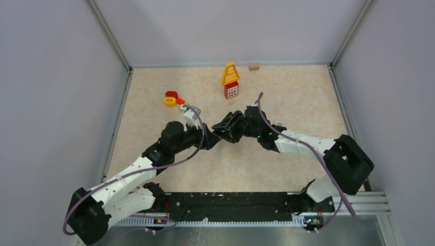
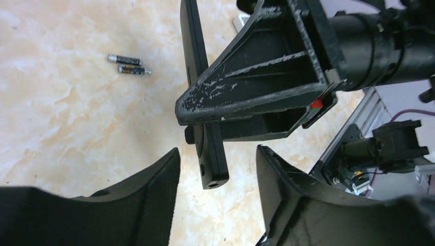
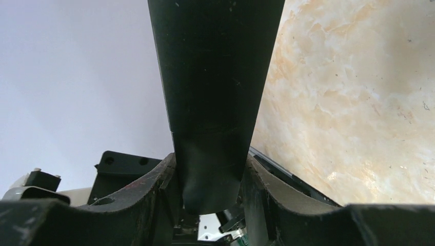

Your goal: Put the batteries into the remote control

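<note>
Batteries [image 2: 124,59], two dark slim cells lying side by side, rest on the marbled table [image 2: 61,128], and neither arm is touching them. The left gripper [image 2: 218,202] is spread wide and holds nothing. The free end of the remote control [image 2: 205,128] sits in the gap just ahead of its fingers [image 2: 154,205], and I cannot tell whether it touches either one. The right gripper [image 3: 210,200] is clamped on the remote's other end, pinching its two long sides. The overhead view puts this meeting about midway between the table's left and right edges, well clear of the near edge.

The step looks like taking or bracing the remote. To do it well, the left fingers should probably slide further over the free end and close squarely on the narrow sides. The right grip should hold firm until the left has closed, and the battery-bay face should stay uncovered.

The batteries lie well apart from both grippers, out beyond the left finger and to that side of the remote. The overhead view does not show them, so I cannot say which table edge they are nearest.
</note>
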Robot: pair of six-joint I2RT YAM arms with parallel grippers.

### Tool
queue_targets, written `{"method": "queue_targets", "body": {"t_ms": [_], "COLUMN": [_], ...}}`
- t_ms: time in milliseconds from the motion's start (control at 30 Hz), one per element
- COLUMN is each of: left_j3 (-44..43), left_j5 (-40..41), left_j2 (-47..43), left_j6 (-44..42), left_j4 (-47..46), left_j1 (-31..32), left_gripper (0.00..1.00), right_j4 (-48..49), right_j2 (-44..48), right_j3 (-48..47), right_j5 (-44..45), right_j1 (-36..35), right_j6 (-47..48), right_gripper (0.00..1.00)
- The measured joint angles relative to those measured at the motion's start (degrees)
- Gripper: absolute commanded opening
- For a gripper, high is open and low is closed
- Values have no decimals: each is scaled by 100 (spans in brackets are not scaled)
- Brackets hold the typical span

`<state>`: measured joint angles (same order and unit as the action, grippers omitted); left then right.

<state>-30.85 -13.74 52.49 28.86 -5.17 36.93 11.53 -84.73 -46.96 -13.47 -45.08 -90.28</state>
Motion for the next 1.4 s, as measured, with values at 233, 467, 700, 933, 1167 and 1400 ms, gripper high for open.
{"method": "queue_targets", "body": {"t_ms": [233,467,700,933,1167,1400], "left_j3": [44,0,-492,-1119,-1261,-1276], "left_j5": [219,474,-876,-2671,-3650,-4234], "left_j2": [238,258,264,404,160,48], "left_j6": [63,-57,-363,-1016,-1366,-1392], "left_j4": [-2,170,852,1591,1853,1853], "left_j1": [138,109,-470,-649,-734,-817], "left_gripper": [0,0,0,0,0,2], "right_j4": [79,286,-173,-619,-479,-479], "right_j2": [-37,66,1296,1904,2100,2365], "right_j3": [0,192,807,697,673,673], "right_j5": [-7,-387,-929,-2022,-3762,-4614], "right_j1": [24,341,1381,1532,1532,1532], "right_j6": [-17,745,3110,5429,6072,6288], "right_gripper": [57,94,98,92,58,27]}}
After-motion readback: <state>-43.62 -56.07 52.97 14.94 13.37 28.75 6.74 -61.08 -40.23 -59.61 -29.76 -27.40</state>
